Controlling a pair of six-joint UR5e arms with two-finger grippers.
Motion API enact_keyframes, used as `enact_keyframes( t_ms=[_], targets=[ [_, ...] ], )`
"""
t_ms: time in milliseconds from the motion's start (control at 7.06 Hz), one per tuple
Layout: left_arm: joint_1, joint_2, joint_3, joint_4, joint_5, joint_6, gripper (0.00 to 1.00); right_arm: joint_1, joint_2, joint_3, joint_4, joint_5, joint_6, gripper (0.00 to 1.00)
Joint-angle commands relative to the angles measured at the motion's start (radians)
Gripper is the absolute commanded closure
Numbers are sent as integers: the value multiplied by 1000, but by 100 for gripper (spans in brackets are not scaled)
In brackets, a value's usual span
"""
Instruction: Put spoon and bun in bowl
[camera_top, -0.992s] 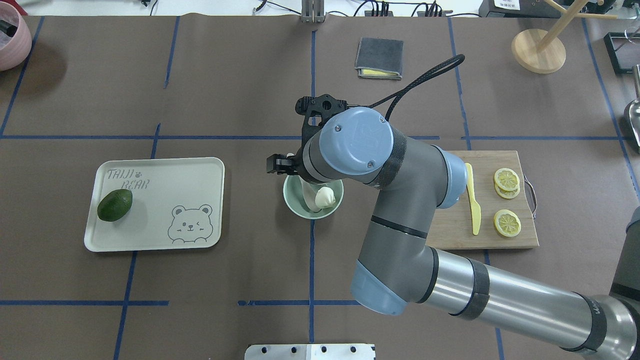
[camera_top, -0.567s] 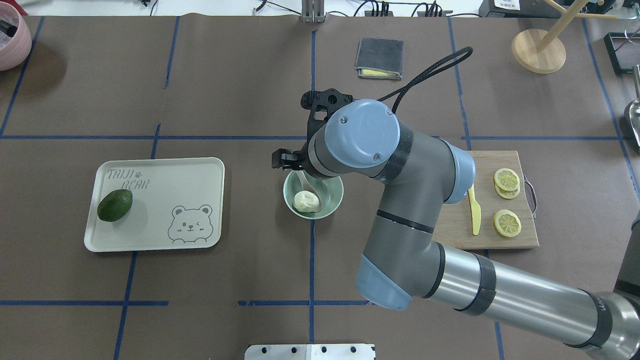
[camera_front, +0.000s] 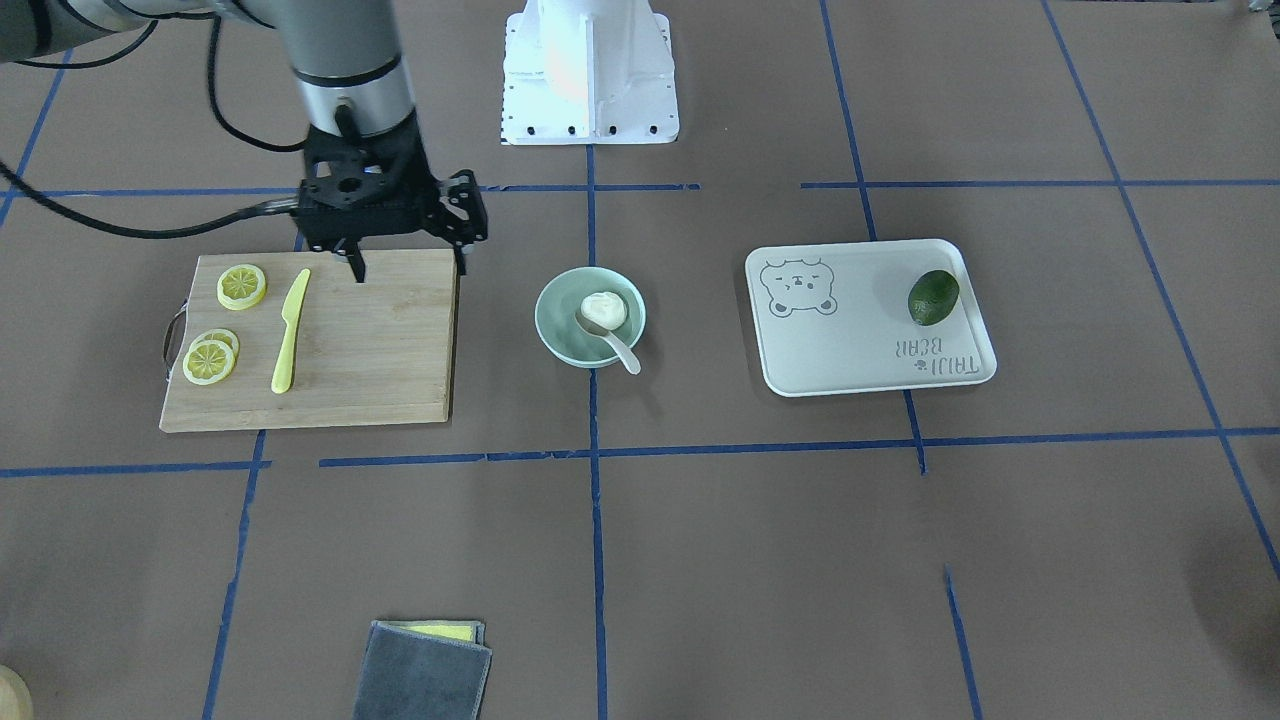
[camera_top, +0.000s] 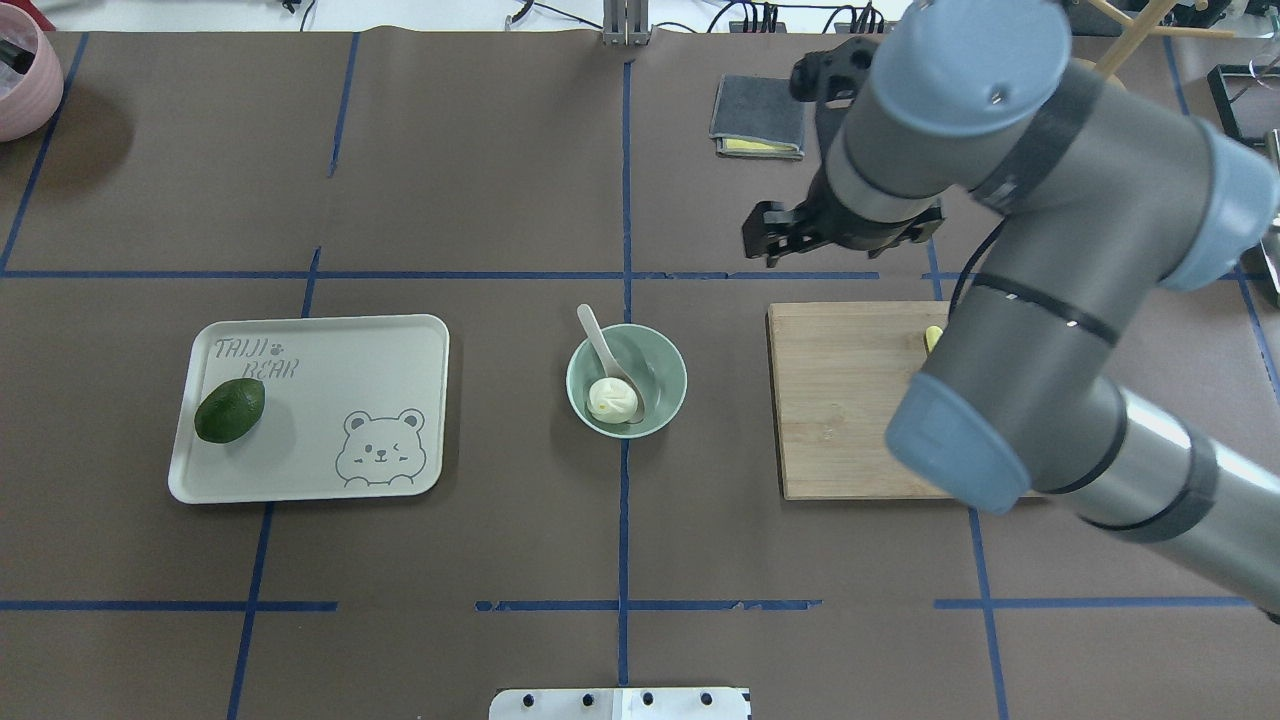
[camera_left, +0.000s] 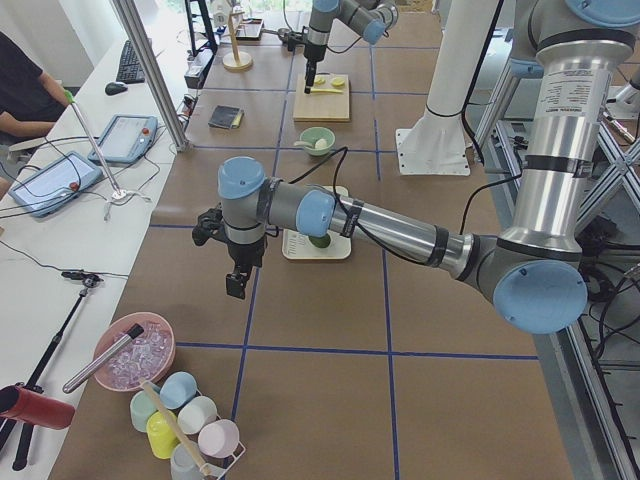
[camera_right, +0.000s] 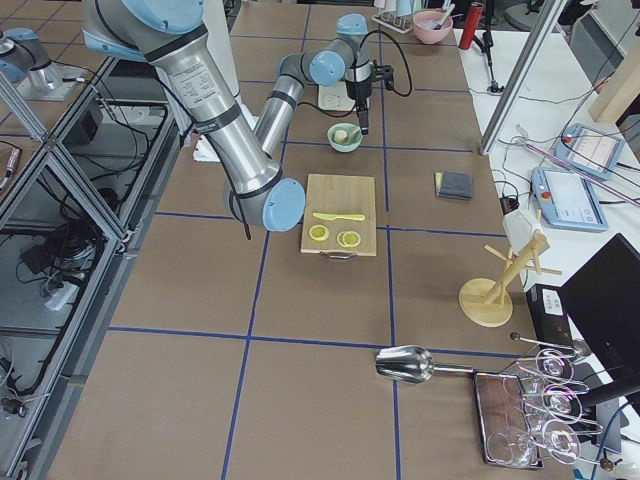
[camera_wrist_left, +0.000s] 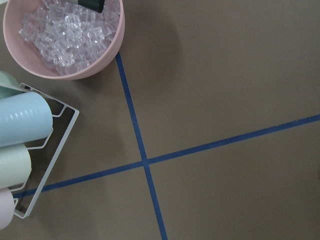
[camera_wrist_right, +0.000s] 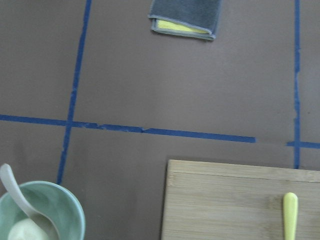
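Observation:
The pale mint-green bowl (camera_top: 662, 372) stands at the table's middle, also in the front view (camera_front: 558, 325). The white bun (camera_top: 608, 398) lies inside it. The cream spoon (camera_top: 598, 343) rests in the bowl with its scoop by the bun and its handle over the far-left rim. Both also show in the right wrist view: bun (camera_wrist_right: 27, 231), spoon (camera_wrist_right: 12, 187). My right gripper (camera_front: 410, 262) is open and empty, raised to the right of the bowl, near the cutting board. My left gripper (camera_left: 235, 285) shows only in the left side view, far off to the left; it is open and empty.
A wooden cutting board (camera_top: 840, 400) right of the bowl holds a yellow knife (camera_front: 288, 330) and lemon slices (camera_front: 241, 286). A tray (camera_top: 330, 400) with an avocado (camera_top: 229, 410) lies left. A grey cloth (camera_top: 758, 115) lies far back. A pink bowl of ice (camera_wrist_left: 65, 35) and cups (camera_wrist_left: 20, 125) are near the left arm.
My right arm has pulled away from above the bowl, up and to the right. The bun has settled from the bowl's right side to its front middle. The spoon handle now shows.

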Motion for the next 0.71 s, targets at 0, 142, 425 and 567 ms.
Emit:
enact_keyframes(
  t_ms=[0, 142, 425, 567],
  targets=[
    [-61, 31, 76, 0, -96, 17, 0, 262, -159, 30, -28, 257, -335, 0],
    [-66, 52, 81, -3, -110, 41, 0, 374, -255, 24, -28, 322, -521, 0],
    [-66, 62, 90, -9, -110, 61, 0, 553, -377, -19, -28, 398, -788, 0],
    [-65, 62, 93, -8, -109, 60, 0, 606, -474, -33, -28, 394, -812, 0]
  ],
)
